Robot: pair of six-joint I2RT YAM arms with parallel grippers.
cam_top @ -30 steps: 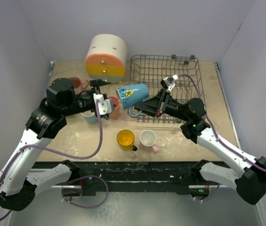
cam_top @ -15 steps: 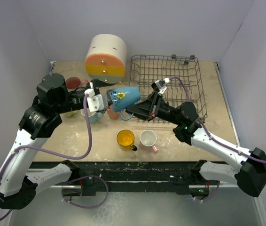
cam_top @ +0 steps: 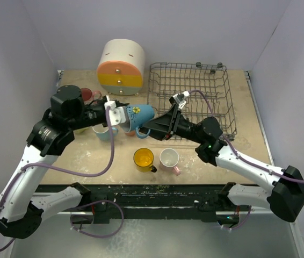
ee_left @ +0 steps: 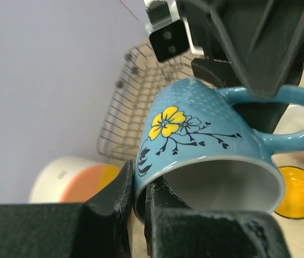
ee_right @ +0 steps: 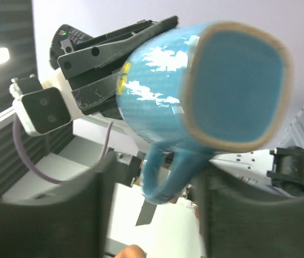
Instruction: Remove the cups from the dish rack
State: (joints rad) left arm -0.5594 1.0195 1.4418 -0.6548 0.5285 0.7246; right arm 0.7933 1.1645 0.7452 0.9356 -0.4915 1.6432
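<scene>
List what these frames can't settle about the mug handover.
- State of the right gripper: the right wrist view is blurred, and from above the blue mug hides its fingertips.
- The cups by the left arm: in the top view the arm covers most of them.
- Near-left corner of the dish rack: in the top view the right arm lies over it.
- The yellow cup: in the left wrist view it is cut off by the right edge.
</scene>
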